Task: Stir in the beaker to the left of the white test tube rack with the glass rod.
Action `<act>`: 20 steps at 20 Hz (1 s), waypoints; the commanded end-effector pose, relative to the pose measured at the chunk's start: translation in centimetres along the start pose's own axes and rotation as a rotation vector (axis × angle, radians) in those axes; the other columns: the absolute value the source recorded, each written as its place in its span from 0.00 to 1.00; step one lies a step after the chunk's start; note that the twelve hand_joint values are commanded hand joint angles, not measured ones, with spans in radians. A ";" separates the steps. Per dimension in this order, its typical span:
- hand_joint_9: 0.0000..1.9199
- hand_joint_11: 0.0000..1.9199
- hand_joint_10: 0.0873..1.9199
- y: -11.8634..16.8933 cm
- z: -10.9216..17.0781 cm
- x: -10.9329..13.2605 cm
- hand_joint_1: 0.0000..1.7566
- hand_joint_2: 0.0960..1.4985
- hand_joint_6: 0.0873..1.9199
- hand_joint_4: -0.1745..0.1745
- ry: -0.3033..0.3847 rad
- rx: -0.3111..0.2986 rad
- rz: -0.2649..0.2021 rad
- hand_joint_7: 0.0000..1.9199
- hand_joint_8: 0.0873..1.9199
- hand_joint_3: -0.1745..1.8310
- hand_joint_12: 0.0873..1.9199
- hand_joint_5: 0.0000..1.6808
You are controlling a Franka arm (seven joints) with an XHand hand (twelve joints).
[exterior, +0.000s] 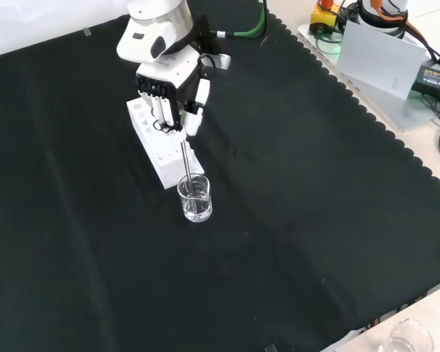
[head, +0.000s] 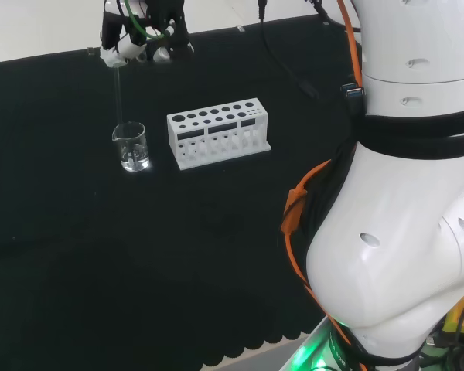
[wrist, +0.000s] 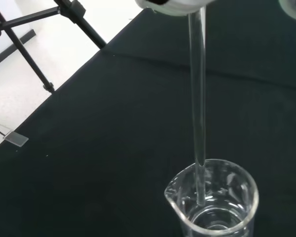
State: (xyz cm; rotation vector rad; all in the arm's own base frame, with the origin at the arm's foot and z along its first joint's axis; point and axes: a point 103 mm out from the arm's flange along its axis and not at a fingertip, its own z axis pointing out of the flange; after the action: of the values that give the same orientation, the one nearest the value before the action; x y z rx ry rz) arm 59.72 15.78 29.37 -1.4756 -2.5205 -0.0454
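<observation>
A small clear glass beaker (head: pixel 131 146) stands on the black cloth to the left of the white test tube rack (head: pixel 218 132) in the head view. My hand (head: pixel 135 42) hovers above it, fingers curled round a clear glass rod (head: pixel 117 97) that hangs straight down. The rod's lower end dips inside the beaker's rim (wrist: pixel 201 197), close to its wall, over a little clear liquid. In the front view the hand (exterior: pixel 170 92) is in front of the rack (exterior: pixel 155 150), with the rod (exterior: pixel 185 160) reaching down into the beaker (exterior: pixel 195 198).
The arm's big white links (head: pixel 402 193) fill the right of the head view. A black tripod leg (wrist: pixel 29 59) stands on the floor beyond the cloth's edge. Another clear glass vessel (exterior: pixel 408 339) sits off the cloth at the front view's lower right.
</observation>
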 end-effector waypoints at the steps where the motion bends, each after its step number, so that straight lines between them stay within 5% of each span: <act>1: 0.96 0.91 0.11 -2.3 -0.6 -1.3 0.75 0.67 0.00 0.00 -0.009 -0.003 0.025 0.72 0.28 0.00 0.15 0.86; 8: 0.96 0.91 0.11 -4.9 -2.0 0.8 0.75 0.67 0.00 0.00 -0.023 -0.019 0.021 0.72 0.28 0.00 0.15 0.86; 20: 0.96 0.91 0.11 -5.4 -2.8 3.5 0.75 0.67 0.00 0.00 -0.019 -0.060 -0.008 0.72 0.28 0.00 0.15 0.86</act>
State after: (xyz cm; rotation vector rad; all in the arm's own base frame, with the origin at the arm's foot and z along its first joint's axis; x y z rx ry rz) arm 54.22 15.31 32.82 -1.4906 -2.5519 -0.1036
